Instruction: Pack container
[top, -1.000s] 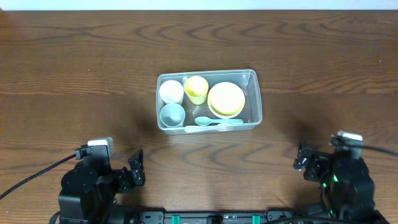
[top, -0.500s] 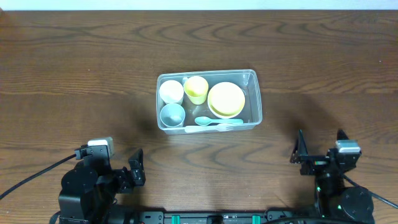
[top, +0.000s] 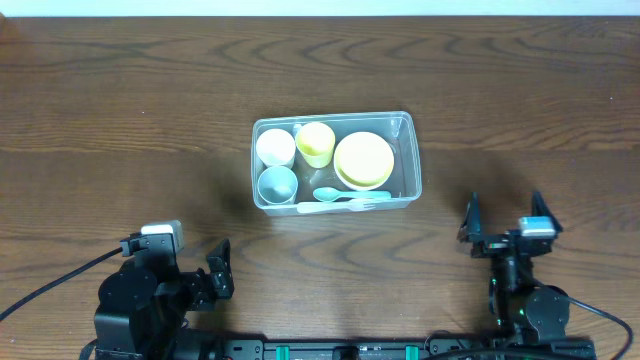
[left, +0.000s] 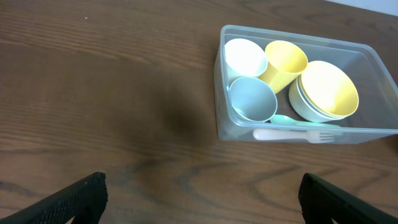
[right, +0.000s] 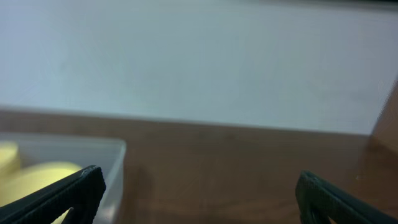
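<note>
The container (top: 254, 165) sits mid-table, holding three cups, a yellow bowl (top: 363, 158) and a spoon (top: 335, 195). The pale fork beside the spoon is hard to make out. Well short of the container, the left gripper (left: 199, 190) and right gripper (top: 503, 213) both gape wide, empty. The right wrist view is blurred and cuts the container off.

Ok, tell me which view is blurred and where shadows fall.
Overhead: sharp, evenly lit, faint shadows beside the container. Left wrist: sharp, a soft dark shadow on the table left of it. Right wrist: blurred throughout, the yellow bowl smeared.
</note>
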